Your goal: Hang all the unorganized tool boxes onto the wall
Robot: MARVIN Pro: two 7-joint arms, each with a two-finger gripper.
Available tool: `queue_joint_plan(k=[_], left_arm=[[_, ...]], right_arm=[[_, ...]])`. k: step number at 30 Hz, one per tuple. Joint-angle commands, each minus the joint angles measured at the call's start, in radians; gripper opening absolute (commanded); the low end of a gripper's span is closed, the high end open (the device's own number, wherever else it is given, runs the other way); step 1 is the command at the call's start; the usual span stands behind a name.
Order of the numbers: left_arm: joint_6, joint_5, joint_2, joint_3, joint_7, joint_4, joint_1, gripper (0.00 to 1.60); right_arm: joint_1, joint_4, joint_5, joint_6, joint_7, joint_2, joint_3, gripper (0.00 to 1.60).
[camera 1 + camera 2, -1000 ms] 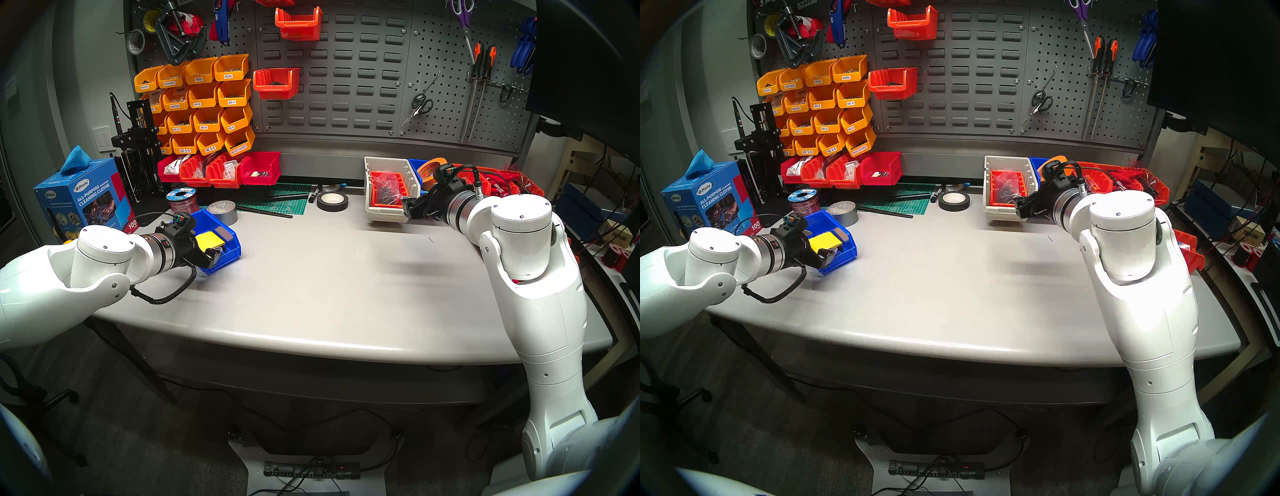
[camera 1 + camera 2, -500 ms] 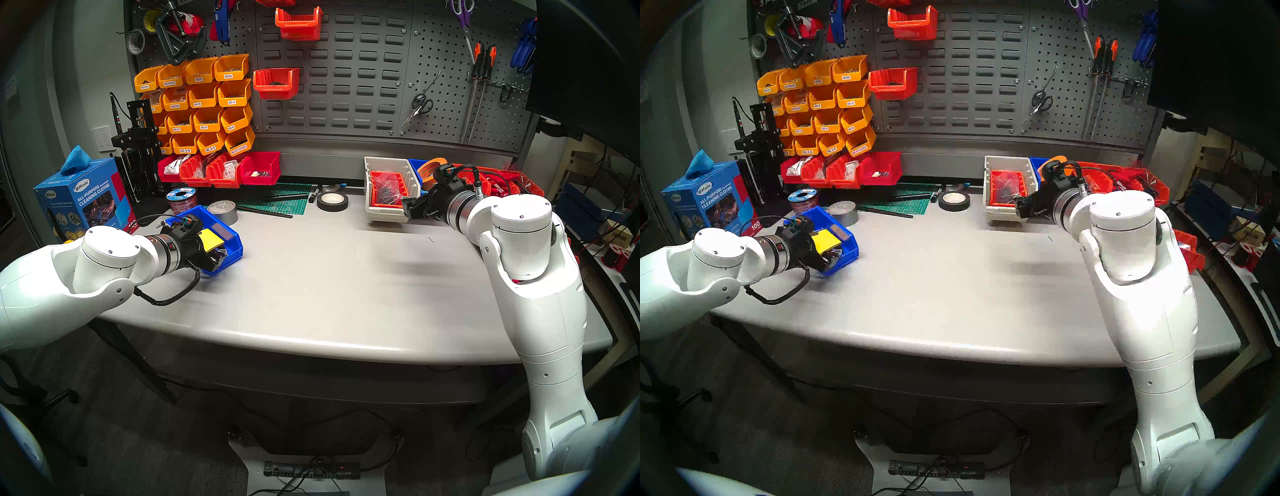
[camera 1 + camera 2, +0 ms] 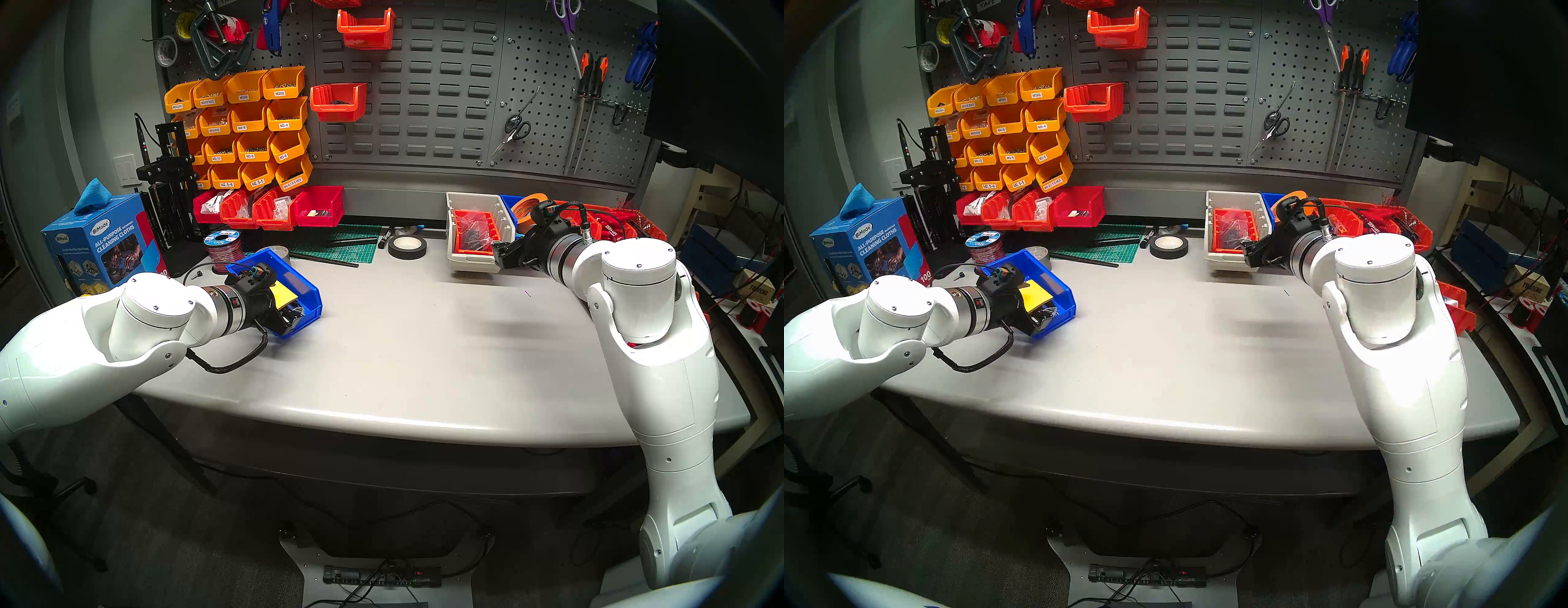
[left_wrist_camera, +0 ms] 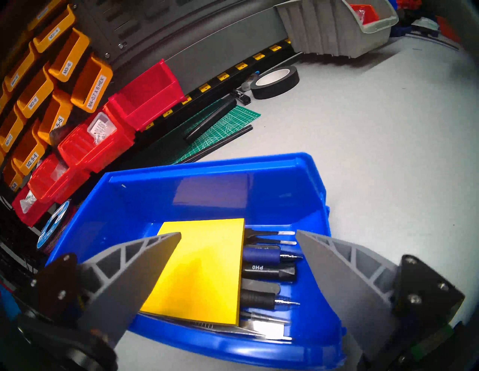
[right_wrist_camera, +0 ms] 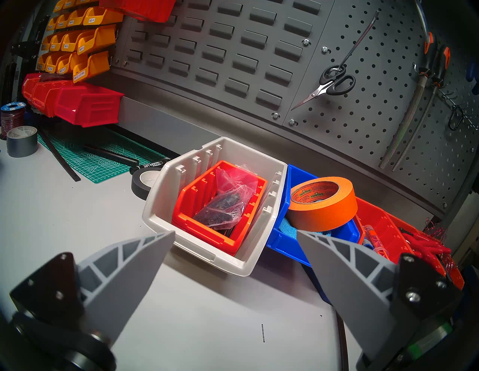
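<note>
Blue tool box (image 4: 207, 197), holding a yellow pad (image 4: 202, 266) and small drivers, sits tilted at the table's (image 3: 424, 339) left, well short of the louvred wall (image 3: 407, 85). My left pincer (image 4: 238, 232) stands wide: one finger over the pad, the other across the box's right wall. My right pincer (image 5: 236, 232), equally wide and empty, hovers before the beige tool box (image 5: 155, 204) and the second blue box (image 5: 280, 241) just beside it.

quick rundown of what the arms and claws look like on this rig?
Glossy white arm shells, silver wrist ring, black wrist housing. Left claw and right claw each have two grey wedge fingers with triangular ribbing on black screwed mounts. A black braided cable loops from the left wrist.
</note>
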Motion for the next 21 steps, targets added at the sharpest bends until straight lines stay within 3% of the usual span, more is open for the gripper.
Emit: queue_joint_plan(k=[1, 9, 21], left_arm=[[-0.026, 0.051, 0.004, 0.005, -0.058, -0.027, -0.016, 1.6], [-0.093, 0.123, 0.042, 0.019, -0.134, -0.058, -0.021, 1.6], [-0.078, 0.155, 0.054, 0.01, -0.151, -0.069, -0.046, 1.6]], right_arm=[[0.013, -0.009, 0.002, -0.003, 0.001, -0.002, 0.002, 1.6], [0.013, -0.009, 0.002, -0.003, 0.001, -0.002, 0.002, 1.6], [0.013, -0.009, 0.002, -0.003, 0.001, -0.002, 0.002, 1.6]])
